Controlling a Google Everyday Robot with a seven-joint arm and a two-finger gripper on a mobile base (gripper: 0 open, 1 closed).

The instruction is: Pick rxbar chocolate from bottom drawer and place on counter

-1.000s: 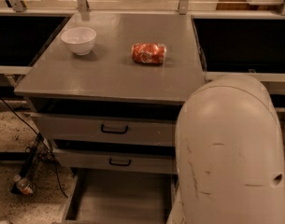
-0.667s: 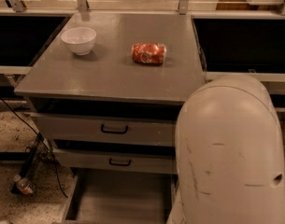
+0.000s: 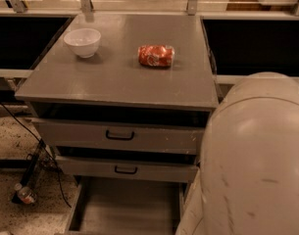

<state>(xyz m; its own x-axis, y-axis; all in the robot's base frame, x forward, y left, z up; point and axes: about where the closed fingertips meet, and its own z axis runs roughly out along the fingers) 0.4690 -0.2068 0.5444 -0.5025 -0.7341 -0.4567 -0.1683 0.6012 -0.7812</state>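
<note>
Grey tabletop (image 3: 114, 80) of a three-drawer cabinet, seen from above and in front. White bowl (image 3: 82, 41) stands upright at the far left of the tabletop. Red-orange shiny soda can (image 3: 156, 56) lies on its side near the middle, well apart from the bowl, toward the far edge. All three drawers stand open, stepped out toward the near side. The top drawer (image 3: 159, 138) and the middle drawer (image 3: 90, 166) are each pulled out a little, and each has a black handle. The bottom drawer (image 3: 124, 207) is pulled out farthest, and its plain grey floor shows. The rxbar chocolate cannot be made out on the visible part of that floor. The drawer's near right corner is hidden behind the robot's large white rounded arm shell (image 3: 257, 160), which fills the near right. The gripper is shut but hidden behind the arm shell, so whether it is grasping anything cannot be told. Black cables (image 3: 36, 153) trail over the speckled floor (image 3: 12, 131) at the left, with a small bottle (image 3: 25, 195) lying beside them.
</note>
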